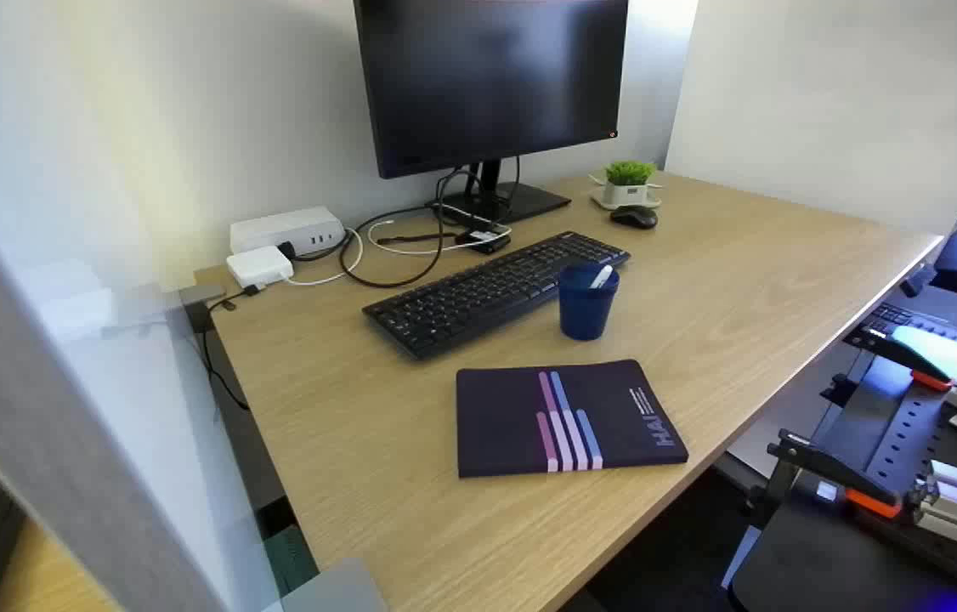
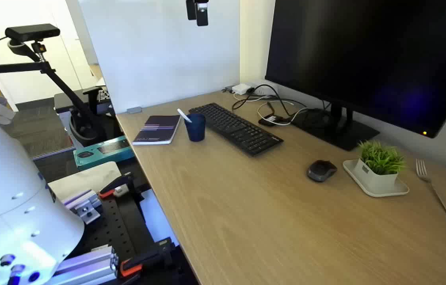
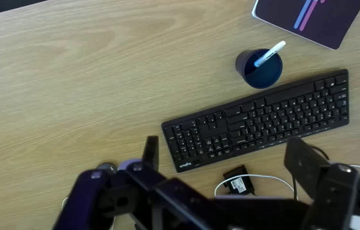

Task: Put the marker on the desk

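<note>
The marker (image 3: 270,54) is a slim white pen leaning in the blue cup (image 3: 264,72), one end sticking out over the rim. In both exterior views the marker (image 1: 602,276) (image 2: 183,115) also leans in the cup (image 1: 587,306) (image 2: 195,128), its lower part hidden inside. The cup stands upright on the light wooden desk (image 3: 81,89), seen in both exterior views (image 1: 750,289) (image 2: 246,206). My gripper (image 3: 224,156) is open and empty in the wrist view, high above the desk. Black gripper parts (image 2: 198,12) show at the top of an exterior view.
A black keyboard (image 3: 256,118) lies beside the cup, and a dark striped notebook (image 1: 563,416) lies near it. A monitor (image 1: 495,76), cables, a mouse (image 2: 321,170), a potted plant (image 2: 379,168) and a fork (image 2: 437,194) are also on the desk. A white partition (image 2: 167,55) borders one end.
</note>
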Robot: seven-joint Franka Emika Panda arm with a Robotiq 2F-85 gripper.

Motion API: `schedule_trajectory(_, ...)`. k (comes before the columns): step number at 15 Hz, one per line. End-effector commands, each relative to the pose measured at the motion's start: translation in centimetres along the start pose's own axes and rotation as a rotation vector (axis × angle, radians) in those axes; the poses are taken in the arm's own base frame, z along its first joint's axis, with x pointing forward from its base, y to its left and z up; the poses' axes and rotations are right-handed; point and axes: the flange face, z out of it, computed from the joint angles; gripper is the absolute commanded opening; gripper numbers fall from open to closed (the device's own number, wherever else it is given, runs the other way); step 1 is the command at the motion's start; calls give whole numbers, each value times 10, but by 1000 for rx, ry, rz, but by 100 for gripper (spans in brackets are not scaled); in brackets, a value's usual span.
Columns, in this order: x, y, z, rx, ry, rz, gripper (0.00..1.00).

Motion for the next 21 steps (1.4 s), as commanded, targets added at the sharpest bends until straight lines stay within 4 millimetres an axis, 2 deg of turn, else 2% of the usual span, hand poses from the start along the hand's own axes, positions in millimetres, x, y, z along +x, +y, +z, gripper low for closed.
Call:
schedule_trajectory(1,0,0,-1,0,0,0,100)
schedule_trajectory(9,0,0,-1,0,0,0,100)
schedule_trajectory(11,4,1,6,11,-2,15,100)
schedule_trajectory(15,17,1,37,25,-14,49,100)
schedule_trajectory(21,42,-16,108,108,-136,86,100)
